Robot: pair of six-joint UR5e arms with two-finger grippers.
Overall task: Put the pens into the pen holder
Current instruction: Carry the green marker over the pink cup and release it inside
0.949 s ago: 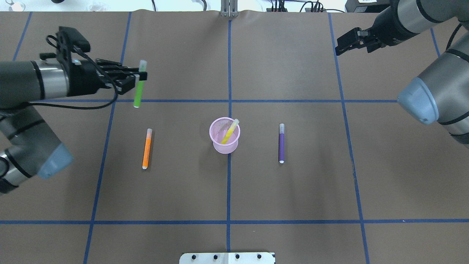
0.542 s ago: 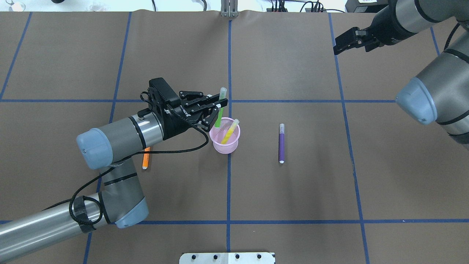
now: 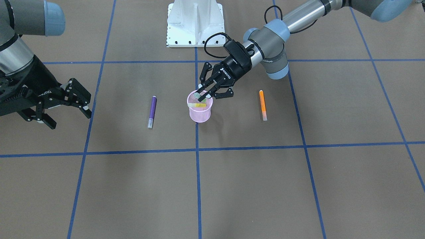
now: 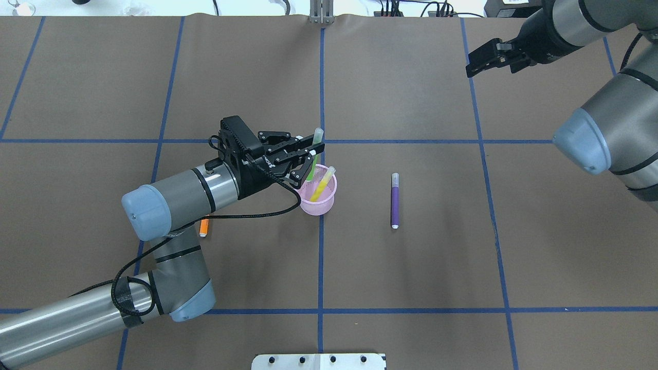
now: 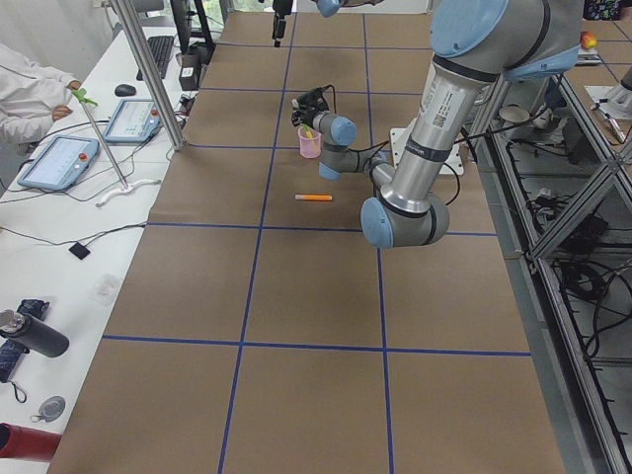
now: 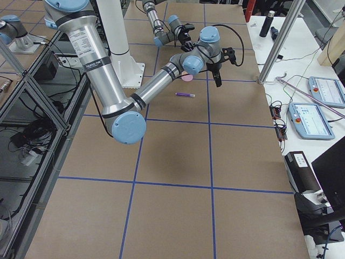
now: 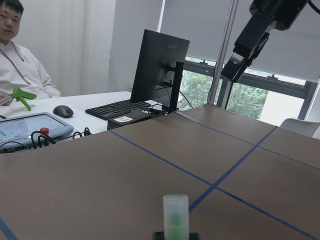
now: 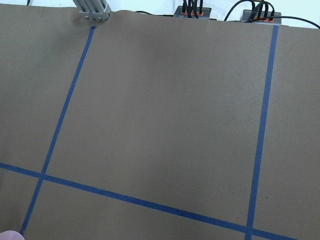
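The pink mesh pen holder (image 4: 318, 201) (image 3: 200, 113) stands at the table's centre with a yellow pen (image 4: 323, 184) leaning inside it. My left gripper (image 4: 313, 152) (image 3: 199, 96) hovers just over its rim, shut on a green pen (image 4: 316, 140) held nearly upright, lower end dipping into the holder. The pen's pale cap (image 7: 176, 212) shows in the left wrist view. A purple pen (image 4: 395, 201) (image 3: 152, 108) lies flat to the holder's right. An orange pen (image 3: 263, 104) (image 5: 314, 197) lies on the other side, mostly hidden under my left arm in the overhead view. My right gripper (image 3: 69, 116) (image 4: 472, 64) hangs open and empty at the far right.
Brown table cover with blue tape grid lines (image 4: 322, 257). The white robot base plate (image 3: 194, 23) sits at the robot's edge. A person sits beyond the table's far edge beside tablets and a monitor (image 7: 160, 65).
My left arm swung from the far left over to the pen holder with the green pen, then lowered it slightly into the rim. The right arm barely moved.
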